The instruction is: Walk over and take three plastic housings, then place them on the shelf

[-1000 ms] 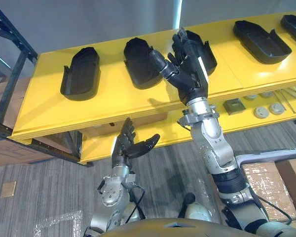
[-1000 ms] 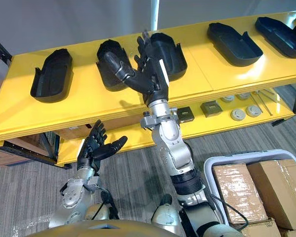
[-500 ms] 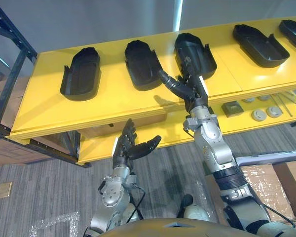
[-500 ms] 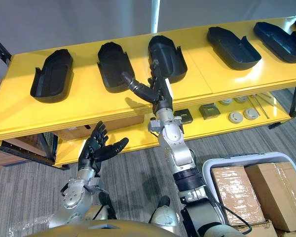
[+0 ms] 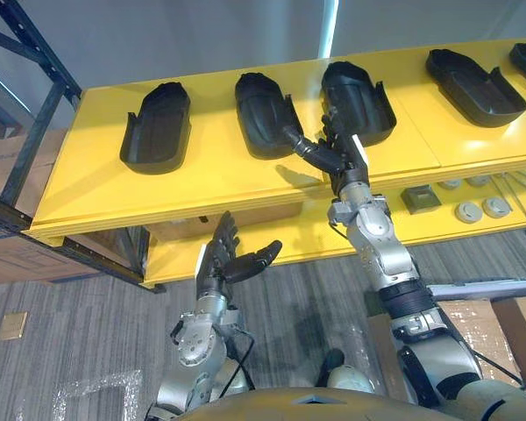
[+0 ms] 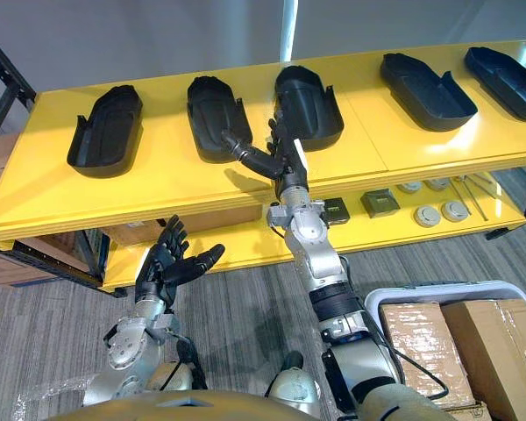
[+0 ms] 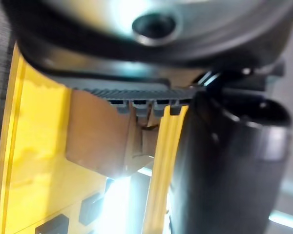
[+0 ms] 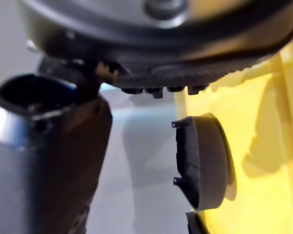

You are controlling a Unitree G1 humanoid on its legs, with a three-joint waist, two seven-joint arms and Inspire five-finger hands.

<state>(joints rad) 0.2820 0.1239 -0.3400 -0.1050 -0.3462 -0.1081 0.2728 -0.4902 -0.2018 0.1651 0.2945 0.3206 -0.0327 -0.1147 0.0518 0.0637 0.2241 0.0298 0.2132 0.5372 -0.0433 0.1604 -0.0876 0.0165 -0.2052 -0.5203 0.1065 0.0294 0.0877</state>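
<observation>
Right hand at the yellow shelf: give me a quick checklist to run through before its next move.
1. Right hand open: ok, fingers straight, thumb spread.
2. Right hand empty: ok, nothing held.
3. Right hand clear of the third housing: cannot tell; its fingertips overlap the housing's near end in the eye views.
4. Left hand free: ok, open and empty, low in front of the lower shelf.
5. Housings placed on the top shelf: ok, the first housing, second housing and third housing lie apart in a row.
</observation>
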